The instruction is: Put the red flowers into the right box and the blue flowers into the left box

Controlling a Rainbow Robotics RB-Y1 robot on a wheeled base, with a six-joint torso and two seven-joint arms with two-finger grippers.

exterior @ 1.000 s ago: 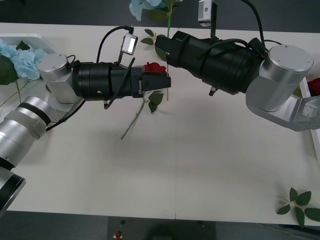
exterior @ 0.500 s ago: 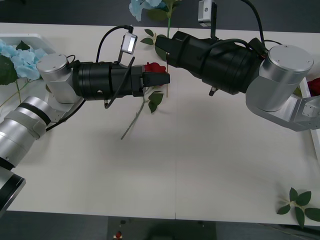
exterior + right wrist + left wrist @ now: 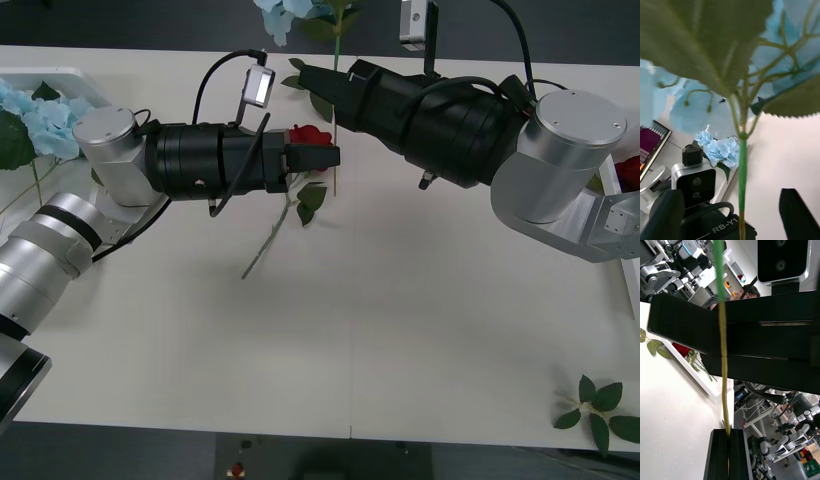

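Two grippers meet at the worktop's point(image 3: 400, 330) twelve o'clock: left gripper point(image 3: 335, 157) with jaws clamped on a blue flower's point(image 3: 285, 12) stem, right gripper point(image 3: 310, 78) beside it, jaws apart, apparently handing over toward the left box point(image 3: 60, 76).

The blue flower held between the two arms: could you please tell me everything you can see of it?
The blue flower is an artificial stem with a fluffy pale sky-blue clustered head, large dark green serrated leaves and a thin green stalk. It looks like fabric and plastic. The left tool is shut on the stalk near its lower end; the right tool has its open fingers either side of the stalk nearer the head, contact unclear.
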